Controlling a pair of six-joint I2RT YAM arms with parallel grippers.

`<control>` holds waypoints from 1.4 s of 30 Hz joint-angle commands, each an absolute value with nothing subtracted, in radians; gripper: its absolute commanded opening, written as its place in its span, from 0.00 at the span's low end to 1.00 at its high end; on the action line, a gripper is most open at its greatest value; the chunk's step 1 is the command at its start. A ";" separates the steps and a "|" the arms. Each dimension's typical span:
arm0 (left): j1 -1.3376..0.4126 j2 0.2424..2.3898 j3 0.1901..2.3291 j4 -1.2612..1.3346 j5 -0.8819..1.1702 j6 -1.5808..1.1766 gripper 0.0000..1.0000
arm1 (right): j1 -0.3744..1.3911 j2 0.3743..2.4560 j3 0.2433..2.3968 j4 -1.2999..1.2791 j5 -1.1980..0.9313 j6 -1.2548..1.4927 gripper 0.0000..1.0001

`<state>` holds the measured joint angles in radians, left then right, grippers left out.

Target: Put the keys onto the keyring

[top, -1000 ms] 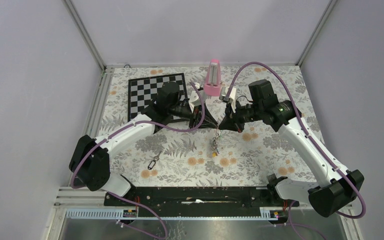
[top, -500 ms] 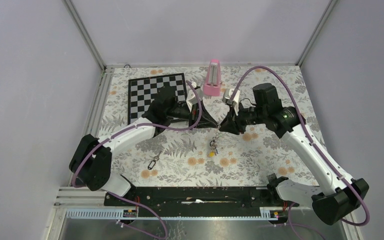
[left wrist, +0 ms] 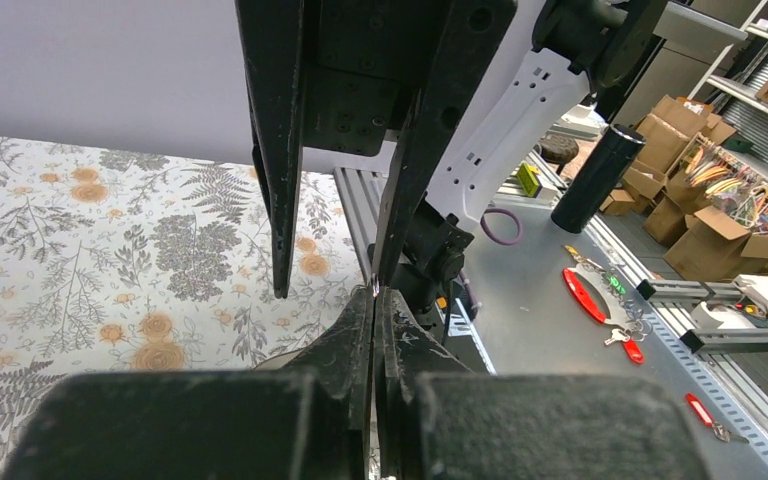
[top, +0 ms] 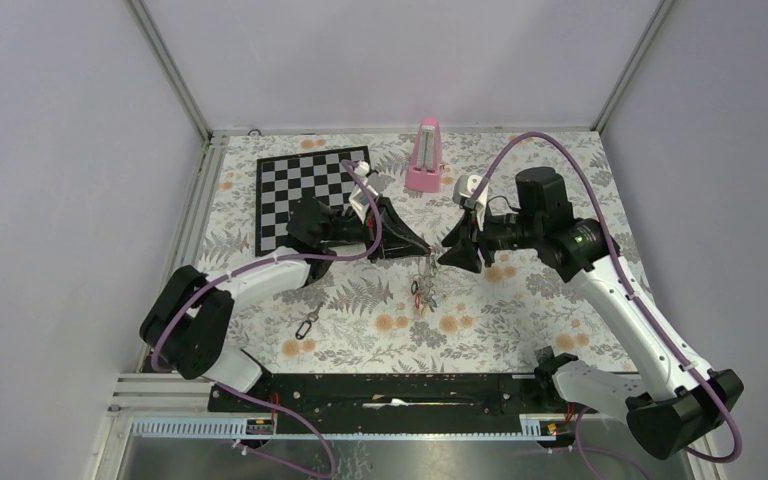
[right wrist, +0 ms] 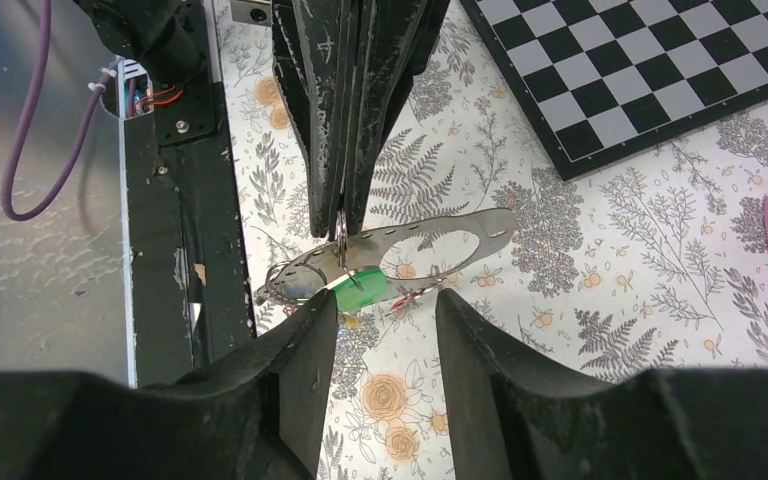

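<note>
Keys swung left, keyring pinched in left hand.

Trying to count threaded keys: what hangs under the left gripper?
Below the left gripper, shut on the keyring, hang keys: a green tag and a silver metal strip show. Others overlap behind them, so the count is hidden.

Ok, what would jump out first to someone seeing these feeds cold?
In the middle, the left gripper, shut on the thin keyring with a bunch of keys dangling beneath, meets the open right gripper tip to tip. Behind them lie a checkerboard on the left and a pink upright object at the back edge.
</note>
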<state>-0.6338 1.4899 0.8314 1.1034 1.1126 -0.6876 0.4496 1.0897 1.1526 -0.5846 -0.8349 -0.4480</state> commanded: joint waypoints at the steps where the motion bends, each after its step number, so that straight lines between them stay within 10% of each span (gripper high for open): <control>1: -0.635 1.489 0.818 1.266 1.084 -0.747 0.00 | 0.445 1.087 1.201 -0.566 -0.909 -0.453 0.49; 17: -0.635 1.500 0.809 1.293 1.071 -0.762 0.00 | 0.445 1.145 1.184 -0.502 -1.029 -0.392 0.44; 27: -0.634 1.505 0.808 1.295 1.069 -0.761 0.00 | 0.445 1.132 1.157 -0.499 -1.023 -0.408 0.01; 31: -0.634 1.505 0.813 1.286 1.079 -0.738 0.00 | 0.447 1.127 1.187 -0.554 -0.957 -0.446 0.00; 42: -0.635 1.461 0.989 0.674 1.122 -0.295 0.40 | 0.491 1.185 1.288 -0.737 -0.779 -0.507 0.00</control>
<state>-0.6338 1.5074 0.8917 0.8963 1.1130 -0.4927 0.4652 1.1648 1.2121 -0.6712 -0.8478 -0.4706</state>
